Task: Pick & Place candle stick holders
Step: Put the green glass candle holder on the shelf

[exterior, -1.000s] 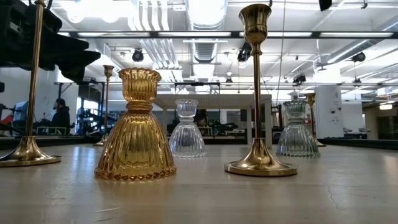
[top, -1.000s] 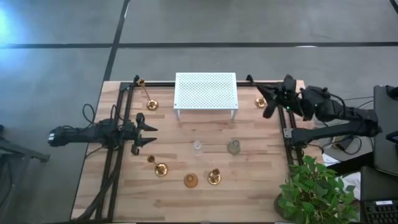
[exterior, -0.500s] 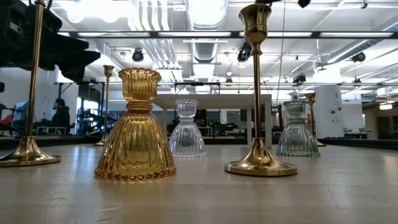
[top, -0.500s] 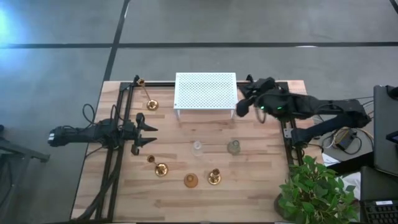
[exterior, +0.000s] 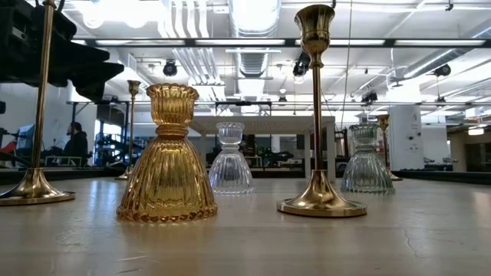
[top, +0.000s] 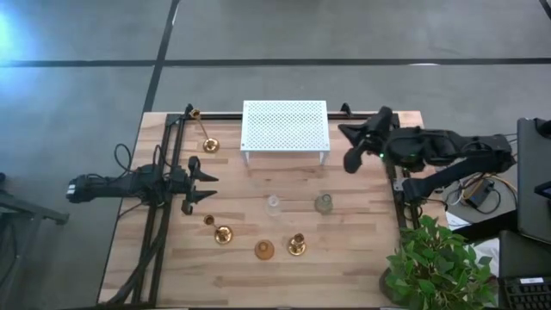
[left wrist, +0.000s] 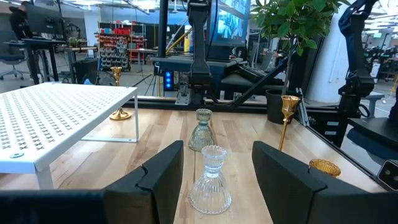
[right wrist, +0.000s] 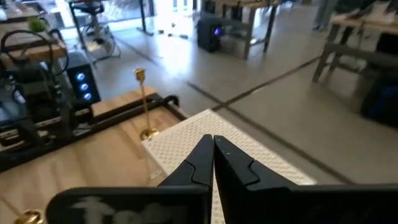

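Observation:
Several candle stick holders stand upright on their bases on the wooden table. A tall brass stick (top: 207,138) is at the far left and another (top: 222,232) at the near left. An amber glass one (top: 264,251), a brass stick (top: 296,245), a clear glass one (top: 274,205) and a grey-green glass one (top: 324,203) stand in the middle. One more brass holder (left wrist: 119,114) shows beyond the rack. My left gripper (top: 205,185) is open and empty at the left, pointing toward the clear glass holder (left wrist: 210,180). My right gripper (top: 348,155) is shut and empty, raised beside the rack's right end.
A white perforated metal rack (top: 285,126) stands on thin legs at the table's far middle. Black rails (top: 168,198) run along the left and right sides. A potted plant (top: 430,263) is at the near right corner. Bare wood lies between the rack and the glass holders.
My right gripper, still shut, has swung toward the table's left up to the rack's right end, then drawn a little back toward the right. The holders have not moved.

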{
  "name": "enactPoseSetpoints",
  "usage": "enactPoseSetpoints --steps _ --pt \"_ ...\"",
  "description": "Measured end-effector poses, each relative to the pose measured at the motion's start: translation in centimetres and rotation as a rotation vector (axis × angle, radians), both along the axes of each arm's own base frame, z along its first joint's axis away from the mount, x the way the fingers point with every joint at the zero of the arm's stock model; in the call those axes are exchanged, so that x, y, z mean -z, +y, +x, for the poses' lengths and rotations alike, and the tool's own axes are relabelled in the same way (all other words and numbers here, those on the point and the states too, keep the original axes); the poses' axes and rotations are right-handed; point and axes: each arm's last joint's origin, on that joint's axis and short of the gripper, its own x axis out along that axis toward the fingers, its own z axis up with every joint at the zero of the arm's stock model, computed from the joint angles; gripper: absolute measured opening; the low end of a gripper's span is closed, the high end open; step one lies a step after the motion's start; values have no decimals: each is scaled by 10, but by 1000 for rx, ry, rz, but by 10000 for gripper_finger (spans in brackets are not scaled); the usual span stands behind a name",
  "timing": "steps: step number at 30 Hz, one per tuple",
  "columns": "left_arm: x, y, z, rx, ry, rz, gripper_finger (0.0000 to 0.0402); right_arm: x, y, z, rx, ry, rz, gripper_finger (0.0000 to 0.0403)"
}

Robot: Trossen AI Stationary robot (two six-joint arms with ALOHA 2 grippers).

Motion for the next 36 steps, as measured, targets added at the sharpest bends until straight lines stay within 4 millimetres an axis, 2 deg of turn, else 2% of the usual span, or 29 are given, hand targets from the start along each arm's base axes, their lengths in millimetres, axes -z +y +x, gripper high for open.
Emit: enactPoseSetpoints --steps 9,16,26,36 --pt "0 0 0 0 0 0 197 -4 -6 -37 34 -31 -34 8" --pt "0 0 0 0 -1 0 197 -6 -8 -47 33 -35 -34 8" --pt "0 0 0 0 -3 0 197 2 -4 -27 -40 138 -181 8" --pt "0 0 0 0 -4 0 197 15 0 -1 -10 135 -99 8"
